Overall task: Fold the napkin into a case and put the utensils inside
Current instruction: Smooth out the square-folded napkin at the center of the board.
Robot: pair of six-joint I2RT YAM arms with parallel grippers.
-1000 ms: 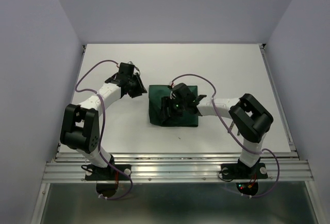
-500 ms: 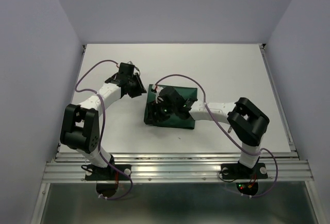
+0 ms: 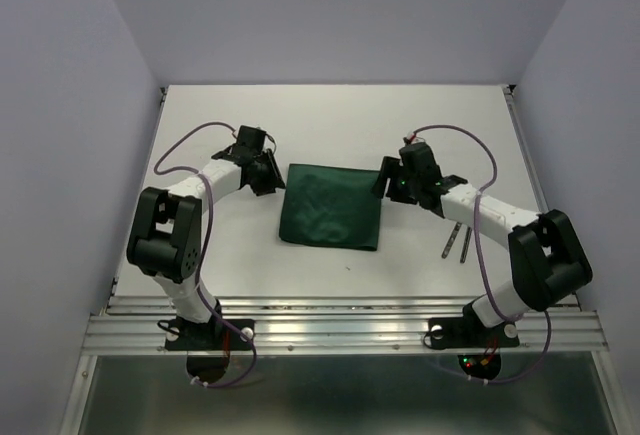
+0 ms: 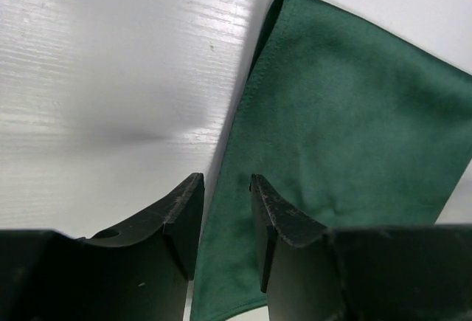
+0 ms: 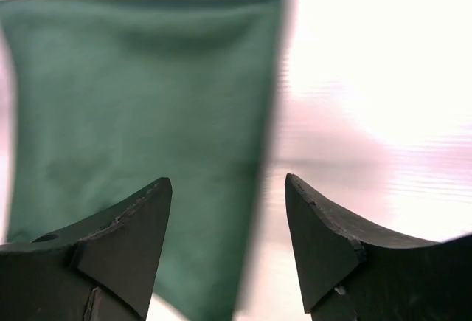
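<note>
The napkin (image 3: pixel 332 207) lies flat in the middle of the table (image 3: pixel 350 120), folded to a broad rectangle, not yet the narrow pouch the task wants. The left gripper (image 3: pixel 270 177) sits just beside its left edge near the far corner, and the right gripper (image 3: pixel 386 185) is just off the right edge, also toward the far side. Both are released. The left jaws stand a little apart with nothing between them, the right jaws stand wide, and neither has cloth in its grip.

By my reading the step in hand is another fold. Doing it well looks like a matter of each arm coming down square over its own edge, so the hem sits between the fingers before they close. Each should take a shallow bite of cloth, and the two should lift together so the crease runs straight. An uneven lift would likely skew the pouch or pull open the fold already made.

The overhead view alone shows the utensils (image 3: pixel 456 242). The two slim pieces lie side by side on the table by the right forearm, well apart from the napkin. It cannot show how the jaws stand. The left wrist camera fills that in, with the cloth's rounded left edge running right up to the gap between the fingers (image 4: pixel 181 218) and the weave lying smooth. The right wrist picture is washed out and blurred, yet it places the right edge of the cloth between its two open fingers.
</note>
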